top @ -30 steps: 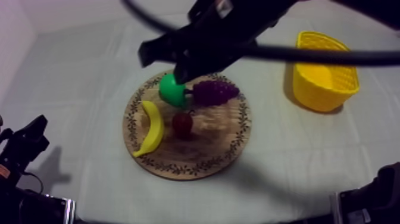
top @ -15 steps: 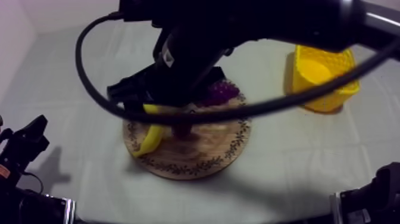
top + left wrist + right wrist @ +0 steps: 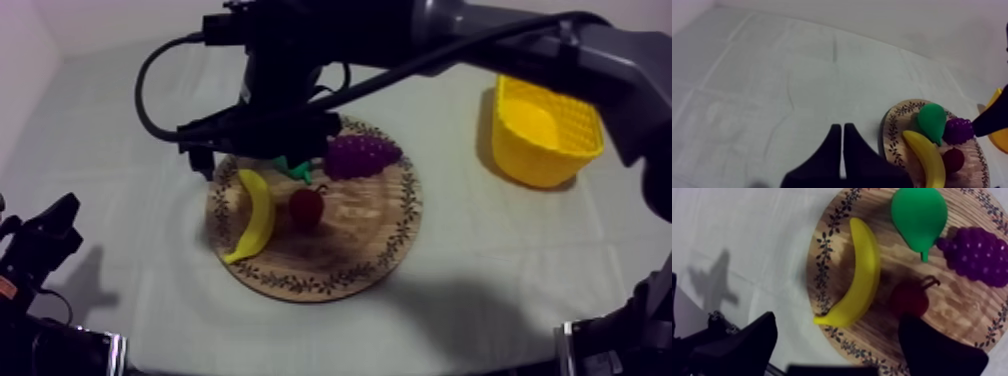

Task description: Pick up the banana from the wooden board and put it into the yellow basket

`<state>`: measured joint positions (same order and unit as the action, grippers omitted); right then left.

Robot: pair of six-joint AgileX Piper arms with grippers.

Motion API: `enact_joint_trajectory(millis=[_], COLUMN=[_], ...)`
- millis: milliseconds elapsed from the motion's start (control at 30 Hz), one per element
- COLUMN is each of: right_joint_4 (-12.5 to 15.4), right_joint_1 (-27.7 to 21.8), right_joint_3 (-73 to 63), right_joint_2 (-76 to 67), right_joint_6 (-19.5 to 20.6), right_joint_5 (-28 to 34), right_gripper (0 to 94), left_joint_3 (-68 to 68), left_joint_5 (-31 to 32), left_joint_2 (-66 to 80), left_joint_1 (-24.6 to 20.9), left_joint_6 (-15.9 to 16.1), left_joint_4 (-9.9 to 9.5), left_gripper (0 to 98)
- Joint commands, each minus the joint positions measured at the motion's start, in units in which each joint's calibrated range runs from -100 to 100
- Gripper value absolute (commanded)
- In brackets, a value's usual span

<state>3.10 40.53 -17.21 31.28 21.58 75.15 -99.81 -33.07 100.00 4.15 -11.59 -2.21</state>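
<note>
The yellow banana (image 3: 255, 212) lies along the left side of the round wooden board (image 3: 380, 250), beside a small red fruit (image 3: 306, 207) and a bunch of grapes (image 3: 362, 155). My right arm (image 3: 290, 90) reaches in from the upper right and hangs over the board's far left part, covering most of the green pear. In the right wrist view my right gripper (image 3: 842, 348) is open, its fingers (image 3: 747, 338) spread wide above the banana (image 3: 859, 275) and holding nothing. My left gripper (image 3: 842, 155) is shut, resting low at the left (image 3: 40, 240).
The yellow basket (image 3: 545, 125) stands at the right of the table, well away from the board. In the right wrist view the pear (image 3: 919, 213), the grapes (image 3: 977, 253) and the red fruit (image 3: 909, 298) crowd the banana's outer side. Bare cloth lies left of the board.
My right gripper went from shut to wide open and sank from over the pear towards the banana side of the board. The fruit and the left arm stayed put.
</note>
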Motion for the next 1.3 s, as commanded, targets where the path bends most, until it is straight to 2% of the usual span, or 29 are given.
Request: enact_joint_trajectory(millis=[0,433,700,1000,1267], right_joint_4=[-0.11,0.12,0.66,1.47,1.25], right_joint_1=[-0.26,-2.54,-1.84,-1.37,-1.04], right_joint_3=[-1.97,-12.03,-13.89,-15.48,-19.06], right_joint_2=[2.52,15.20,18.95,21.13,23.83], right_joint_6=[-0.13,-0.79,-1.28,-2.87,-4.36], right_joint_5=[0.26,3.66,5.06,8.23,12.40], right_gripper=[73.3,72.9,72.6,66.2,53.5], left_joint_3=[0.03,0.03,0.03,0.03,0.03], left_joint_5=[0.01,0.01,0.01,0.01,0.01], left_joint_2=[0.00,0.00,0.00,0.00,0.00], left_joint_1=[0.01,0.01,0.01,0.01,0.01], left_joint_6=[-0.01,-0.01,-0.01,0.01,-0.01], left_joint_4=[0.04,0.04,0.04,0.04,0.04], left_gripper=[0.1,0.1,0.1,0.1,0.1])
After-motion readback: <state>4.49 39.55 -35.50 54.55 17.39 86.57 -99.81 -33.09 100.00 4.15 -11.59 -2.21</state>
